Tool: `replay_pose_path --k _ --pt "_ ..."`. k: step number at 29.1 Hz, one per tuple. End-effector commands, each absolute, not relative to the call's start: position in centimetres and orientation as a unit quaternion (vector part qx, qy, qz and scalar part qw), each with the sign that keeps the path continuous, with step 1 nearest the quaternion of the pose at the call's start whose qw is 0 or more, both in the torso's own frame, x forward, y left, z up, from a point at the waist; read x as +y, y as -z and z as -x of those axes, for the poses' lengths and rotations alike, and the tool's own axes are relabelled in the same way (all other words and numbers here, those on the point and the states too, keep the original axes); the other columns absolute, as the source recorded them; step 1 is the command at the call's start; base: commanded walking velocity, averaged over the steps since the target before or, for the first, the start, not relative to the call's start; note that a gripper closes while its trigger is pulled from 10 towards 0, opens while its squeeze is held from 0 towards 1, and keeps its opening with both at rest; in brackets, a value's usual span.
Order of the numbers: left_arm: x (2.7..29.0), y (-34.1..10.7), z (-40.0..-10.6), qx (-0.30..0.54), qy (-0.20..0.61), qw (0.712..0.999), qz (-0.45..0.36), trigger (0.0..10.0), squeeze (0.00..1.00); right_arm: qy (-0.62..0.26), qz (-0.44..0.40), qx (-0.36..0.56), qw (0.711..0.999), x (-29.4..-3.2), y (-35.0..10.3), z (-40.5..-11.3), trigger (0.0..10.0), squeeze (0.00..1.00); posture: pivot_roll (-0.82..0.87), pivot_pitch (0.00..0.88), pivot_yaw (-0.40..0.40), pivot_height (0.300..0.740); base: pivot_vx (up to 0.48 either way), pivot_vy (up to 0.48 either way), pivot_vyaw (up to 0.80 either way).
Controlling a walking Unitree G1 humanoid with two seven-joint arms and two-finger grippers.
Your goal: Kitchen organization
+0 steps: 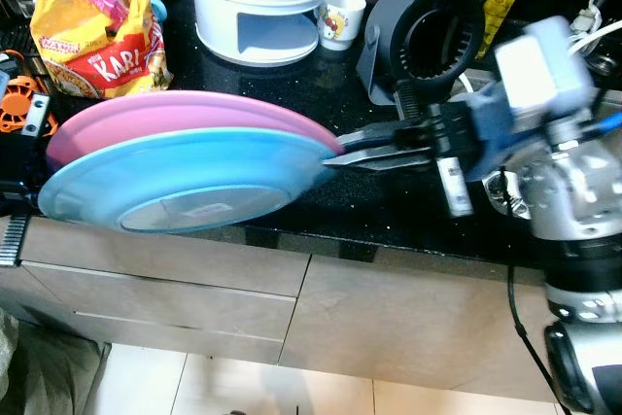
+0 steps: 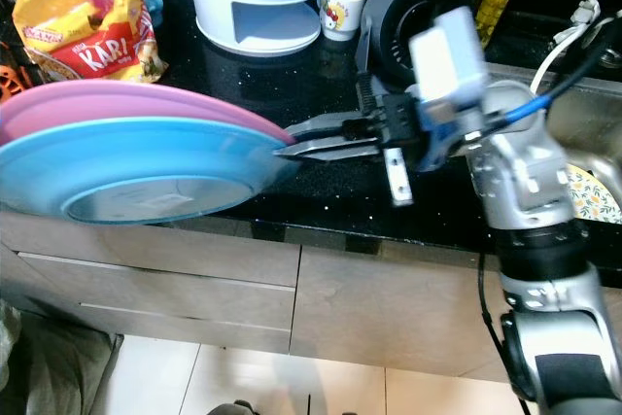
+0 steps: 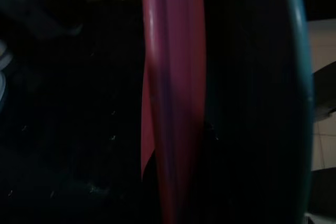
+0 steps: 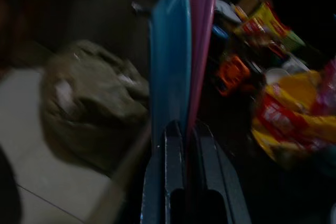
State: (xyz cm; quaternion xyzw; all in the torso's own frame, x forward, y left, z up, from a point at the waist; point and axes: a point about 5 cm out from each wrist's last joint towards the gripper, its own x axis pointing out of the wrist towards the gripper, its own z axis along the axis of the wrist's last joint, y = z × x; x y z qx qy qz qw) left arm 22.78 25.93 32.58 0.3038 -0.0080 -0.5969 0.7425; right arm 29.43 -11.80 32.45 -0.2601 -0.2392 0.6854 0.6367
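The right gripper (image 1: pixel 335 155) was closed on the rims of a pink plate (image 1: pixel 175 114) and blue plate (image 1: pixel 185 182), stacked and held steeply tilted above the black counter's (image 1: pixel 389 206) front edge.

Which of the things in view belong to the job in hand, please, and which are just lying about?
In hand:
- pink plate, stacked on the blue plate
- right gripper, shut on both rims
- left gripper, at the stack's far rim, fingers unclear

Lying about:
- snack bag
- white rack
- cup
- grey appliance
- counter
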Motion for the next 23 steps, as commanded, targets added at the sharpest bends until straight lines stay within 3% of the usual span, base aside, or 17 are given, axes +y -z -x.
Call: replay_pose_path --k 1,4,7,15,16,17,18,19,20,21,22,23 --pt "26.1 -32.5 -22.9 0.016 0.595 0.737 -0.321 0.0 0.0 -0.611 0.299 -0.248 0.69 -12.1 -32.6 -30.9 0.0 0.0 0.18 0.107 -0.074 0.74 0.0 0.0 0.0" --pt "26.4 -32.3 -23.3 0.024 0.581 0.742 -0.334 0.0 0.0 -0.585 0.32 -0.25 0.702 -11.8 -32.4 -31.8 0.0 0.0 0.18 0.111 -0.074 0.74 0.0 0.0 0.0" --pt "27.2 -32.1 -25.1 0.021 0.523 0.767 -0.371 0.0 0.0 -0.485 0.393 -0.264 0.735 -10.5 -31.8 -34.3 0.0 0.0 0.19 0.124 -0.075 0.74 0.0 0.0 0.0" --pt "27.5 -31.6 -28.3 -0.012 0.419 0.788 -0.45 0.0 0.0 -0.367 0.47 -0.275 0.754 -9.2 -30.9 -36.7 0.0 0.0 0.19 0.145 -0.068 0.74 0.0 0.0 0.0" --pt "27.5 -31.4 -28.8 -0.017 0.404 0.786 -0.467 0.0 0.0 -0.349 0.48 -0.273 0.757 -9.1 -30.7 -36.9 0.9 0.0 0.19 0.144 -0.068 0.74 0.0 0.0 0.0" --pt "27.6 -31.3 -29.3 -0.021 0.391 0.785 -0.481 0.0 0.0 -0.337 0.485 -0.274 0.759 -9.1 -30.6 -37.2 3.3 0.0 0.18 0.146 -0.066 0.74 0.0 0.0 0.0" --pt "27.6 -31.3 -29.3 -0.021 0.391 0.785 -0.481 0.0 0.0 -0.337 0.485 -0.274 0.759 -9.1 -30.6 -37.2 3.3 0.0 0.18 0.146 -0.066 0.74 0.0 0.0 0.0" --pt "27.5 -31.1 -29.6 -0.024 0.384 0.784 -0.487 0.0 0.0 -0.334 0.486 -0.271 0.761 -9.1 -30.5 -37.3 10.0 0.0 0.18 0.147 -0.065 0.74 0.0 0.0 0.0" --pt "27.3 -31.0 -30.1 -0.034 0.379 0.784 -0.491 0.0 0.0 -0.323 0.492 -0.265 0.764 -9.3 -30.4 -37.5 10.0 0.46 0.18 0.147 -0.065 0.74 0.0 0.0 0.0" --pt "27.3 -31.0 -30.1 -0.034 0.379 0.784 -0.491 0.0 0.0 -0.323 0.492 -0.265 0.764 -9.3 -30.4 -37.5 10.0 0.46 0.18 0.147 -0.065 0.74 0.0 0.0 0.0" --pt "27.0 -30.9 -30.4 -0.042 0.378 0.784 -0.491 0.0 0.0 -0.313 0.496 -0.264 0.766 -9.5 -30.4 -37.7 10.0 1.0 0.18 0.146 -0.065 0.74 0.0 0.0 0.0" --pt "26.7 -30.8 -30.7 -0.053 0.377 0.783 -0.492 0.0 0.0 -0.3 0.499 -0.266 0.768 -9.9 -30.6 -37.9 10.0 1.0 0.18 0.146 -0.064 0.74 0.0 0.0 0.0"
